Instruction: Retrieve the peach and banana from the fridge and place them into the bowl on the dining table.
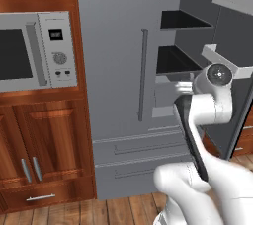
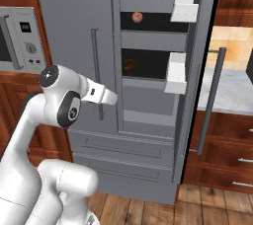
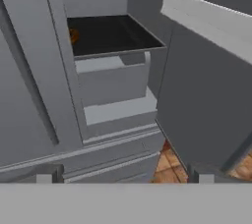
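Note:
The grey fridge stands with its right door swung open and its left door shut. On the upper black shelf lies the small round peach. The banana shows as a small orange-yellow shape at the left of the shelf below, and its edge peeks past the door frame as the banana in the hand view. My gripper is open and empty, out in front of the fridge below that shelf, apart from both fruits. The bowl and the dining table are out of view.
White door bins jut from the open door on the right of the opening. A built-in microwave sits in wood cabinets on the left. A stone-topped counter with wood drawers lies behind the open door.

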Motion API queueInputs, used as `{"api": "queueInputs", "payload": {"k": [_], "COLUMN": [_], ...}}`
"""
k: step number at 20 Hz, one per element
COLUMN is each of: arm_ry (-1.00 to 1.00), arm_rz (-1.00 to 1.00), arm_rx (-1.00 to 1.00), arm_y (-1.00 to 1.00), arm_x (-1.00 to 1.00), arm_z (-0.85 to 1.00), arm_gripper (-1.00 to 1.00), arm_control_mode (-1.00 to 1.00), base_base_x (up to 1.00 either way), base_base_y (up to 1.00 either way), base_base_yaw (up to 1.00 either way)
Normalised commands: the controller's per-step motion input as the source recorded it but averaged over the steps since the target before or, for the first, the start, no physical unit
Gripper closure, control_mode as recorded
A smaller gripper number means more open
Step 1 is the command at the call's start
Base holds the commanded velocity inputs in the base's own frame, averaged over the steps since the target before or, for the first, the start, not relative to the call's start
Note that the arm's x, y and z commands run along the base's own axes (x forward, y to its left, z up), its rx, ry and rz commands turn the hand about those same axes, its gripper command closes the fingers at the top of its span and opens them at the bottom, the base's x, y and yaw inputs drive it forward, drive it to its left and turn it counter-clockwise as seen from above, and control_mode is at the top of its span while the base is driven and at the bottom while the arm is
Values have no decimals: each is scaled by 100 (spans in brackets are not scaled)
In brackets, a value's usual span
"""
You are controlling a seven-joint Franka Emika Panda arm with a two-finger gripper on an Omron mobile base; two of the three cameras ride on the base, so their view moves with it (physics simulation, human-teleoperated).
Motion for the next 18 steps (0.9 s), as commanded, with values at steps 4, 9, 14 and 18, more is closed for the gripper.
{"api": "queueInputs", "payload": {"k": [4,9,14,18], "arm_ry": [-7,0,0,15], "arm_rz": [32,35,29,-5], "arm_rx": [0,0,0,-5], "arm_y": [79,61,54,5], "arm_x": [-12,0,1,21], "arm_z": [3,21,42,52], "arm_gripper": [-100,-100,-100,-100], "arm_control_mode": [-100,-100,-100,-100], "base_base_x": [0,0,0,0], "base_base_y": [0,0,0,0], "base_base_yaw": [0,0,0,0]}}
